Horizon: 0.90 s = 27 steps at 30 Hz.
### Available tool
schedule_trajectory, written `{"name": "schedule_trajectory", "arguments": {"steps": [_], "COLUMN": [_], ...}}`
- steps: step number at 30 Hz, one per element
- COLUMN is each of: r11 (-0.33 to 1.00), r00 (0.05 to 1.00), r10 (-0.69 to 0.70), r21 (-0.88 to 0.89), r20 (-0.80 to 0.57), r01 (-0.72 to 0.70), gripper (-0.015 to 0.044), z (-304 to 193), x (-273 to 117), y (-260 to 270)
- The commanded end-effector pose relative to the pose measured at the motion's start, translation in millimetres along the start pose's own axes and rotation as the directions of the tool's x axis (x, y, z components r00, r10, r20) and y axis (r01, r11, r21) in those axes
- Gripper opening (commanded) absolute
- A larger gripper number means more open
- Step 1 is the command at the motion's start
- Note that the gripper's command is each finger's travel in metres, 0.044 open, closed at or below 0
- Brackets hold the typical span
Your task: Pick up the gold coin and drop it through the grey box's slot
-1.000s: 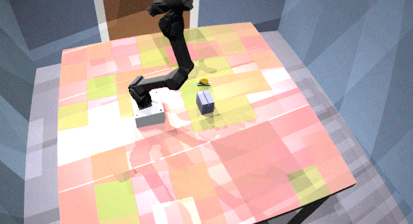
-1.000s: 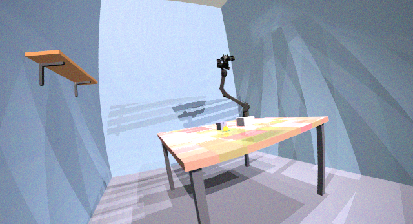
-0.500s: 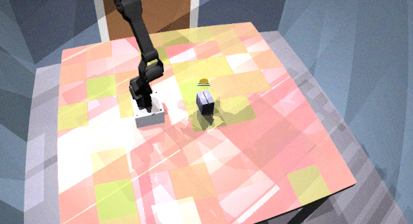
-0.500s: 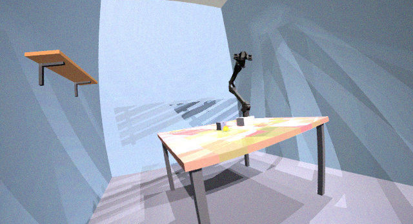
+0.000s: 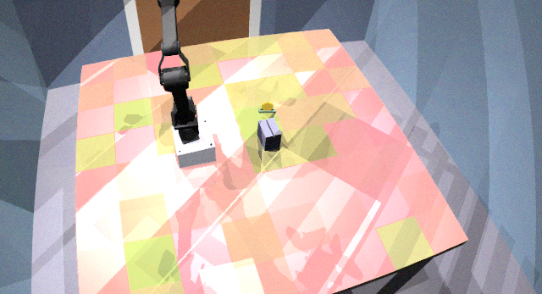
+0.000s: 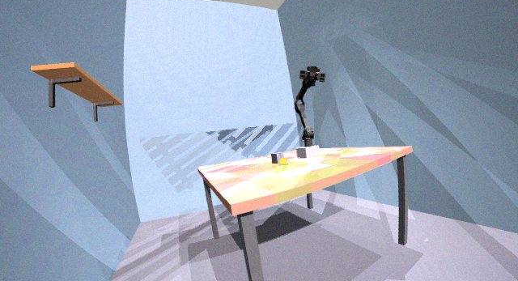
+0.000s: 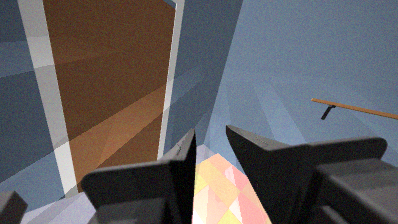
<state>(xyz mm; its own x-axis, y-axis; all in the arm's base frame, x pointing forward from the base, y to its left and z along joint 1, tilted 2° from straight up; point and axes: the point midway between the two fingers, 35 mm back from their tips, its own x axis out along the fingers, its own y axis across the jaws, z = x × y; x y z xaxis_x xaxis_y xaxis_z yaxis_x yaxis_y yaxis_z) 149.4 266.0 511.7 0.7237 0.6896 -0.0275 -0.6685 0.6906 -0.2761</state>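
Observation:
The gold coin stands on edge in the shallow green holder, behind the grey box in the top view. The closed grey box stands close to the holder, with a narrow dark slot along its lid. My gripper is raised high above the table, far from coin and box. Its fingers stand partly open with a gap between the tips and nothing between them. In the top view the gripper is cut off by the top edge. Coin, holder and box are not in the wrist view.
The arm rises from its white base block, left of the box in the top view. The patchwork table carries strong light and shadow patterns. A wall shelf and a brown door are beyond the table.

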Motion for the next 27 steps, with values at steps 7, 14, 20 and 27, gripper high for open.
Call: {"name": "schedule_trajectory", "arguments": {"steps": [7,14,20,27], "r11": [0.994,0.975,0.907,0.719], "r00": [0.924,0.823,0.624,0.320], "r10": [-0.067,-0.082,-0.063,0.049], "r21": [0.054,0.124,0.217,0.256], "r20": [-0.377,-0.562,-0.779,-0.946], "r01": [0.094,0.182,0.362,0.646], "gripper": [0.0161,0.0161,0.0161,0.0161], "z": [-126.2,-197.3,-294.8,-408.2], "x": [93.2,117.7,125.1,96.7], "y": [-18.3,-40.7,-74.4,-113.5]}}
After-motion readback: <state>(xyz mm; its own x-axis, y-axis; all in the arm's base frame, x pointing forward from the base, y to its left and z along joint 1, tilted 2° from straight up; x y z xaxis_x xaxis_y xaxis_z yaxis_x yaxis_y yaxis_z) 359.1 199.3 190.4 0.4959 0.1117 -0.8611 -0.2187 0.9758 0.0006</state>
